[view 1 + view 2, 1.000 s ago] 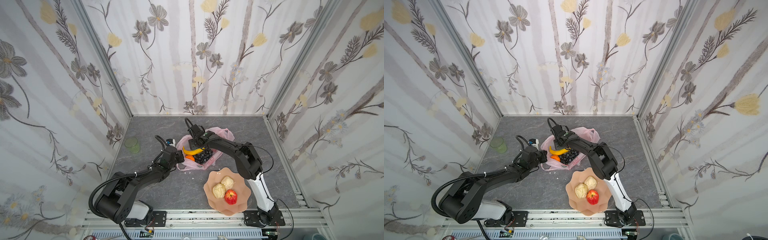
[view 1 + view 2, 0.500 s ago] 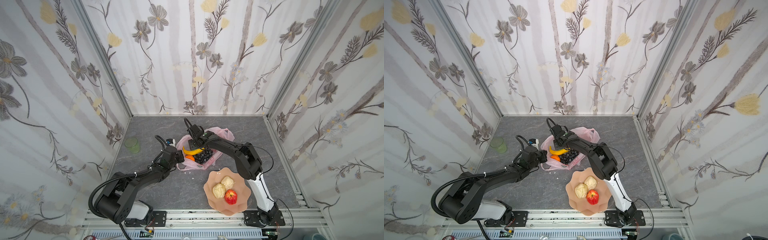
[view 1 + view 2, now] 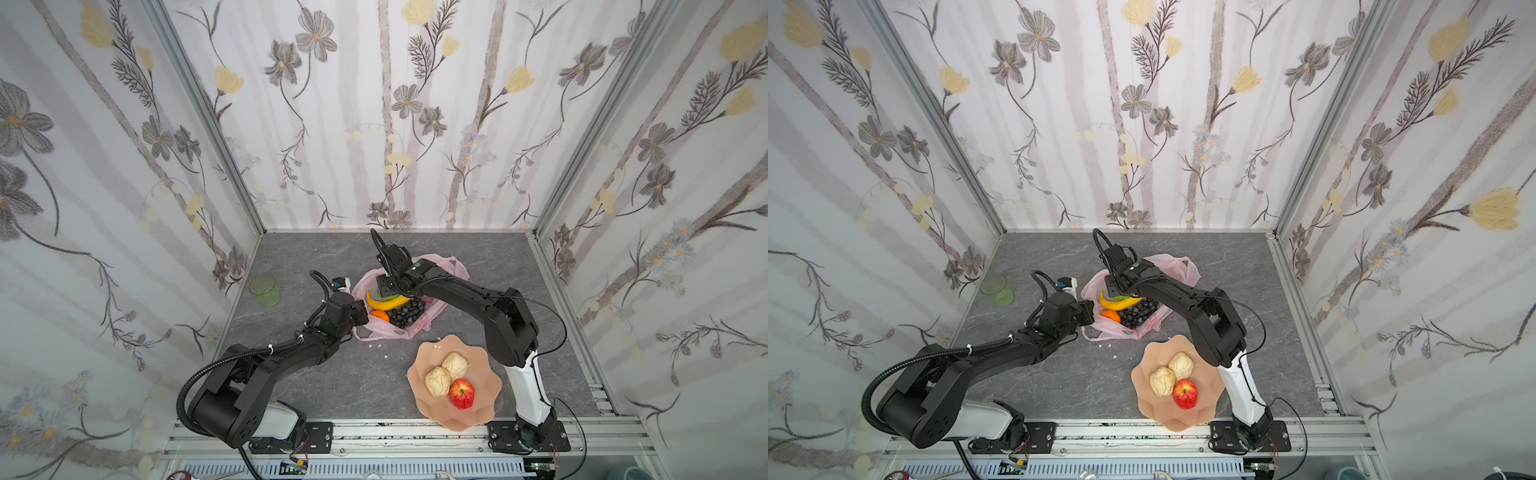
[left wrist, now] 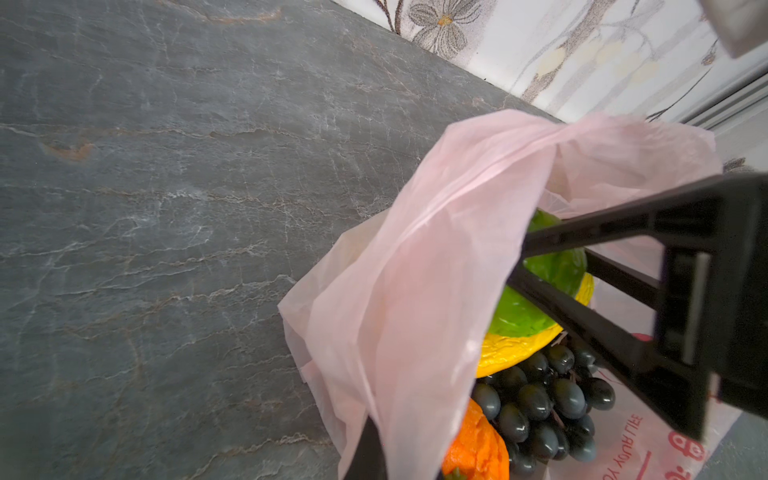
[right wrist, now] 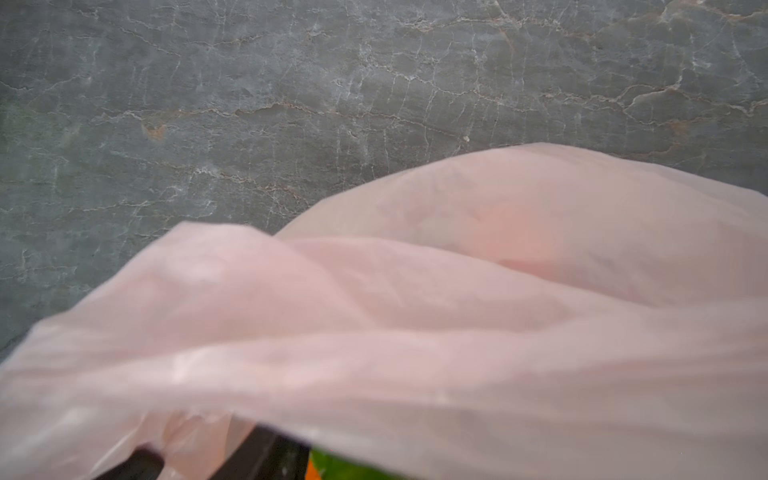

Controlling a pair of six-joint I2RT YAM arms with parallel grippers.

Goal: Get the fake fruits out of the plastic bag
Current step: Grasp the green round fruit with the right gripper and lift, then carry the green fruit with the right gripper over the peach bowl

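At the far left of the grey table (image 3: 332, 257) we see a green cup (image 3: 264, 289), upright and well apart from everything else. To its right, the left claw (image 3: 362, 314) sits at the left rim of the plastic bag (image 3: 419, 322), closed tight with the thin pink film pinched in it. In the left wrist view that film rises from the claw and holds the mouth open.

The bag lies near the middle of the table, toward the far side. In both top views we can see four fake fruits inside it: a banana (image 3: 1119, 303), a grape bunch (image 3: 1138, 316) just right of it, an orange (image 3: 1111, 316) at the near left edge, and a green fruit (image 4: 552, 266) on the far side of the banana.

The right claw (image 4: 536, 266) reaches into the bag from the far side, its two fingers (image 4: 582, 316) standing apart on either side of the green fruit. We cannot tell whether they press on it.

To the right and nearer, a peach plate (image 3: 486, 370) holds two pears (image 3: 437, 381) touching a red apple (image 3: 461, 393).
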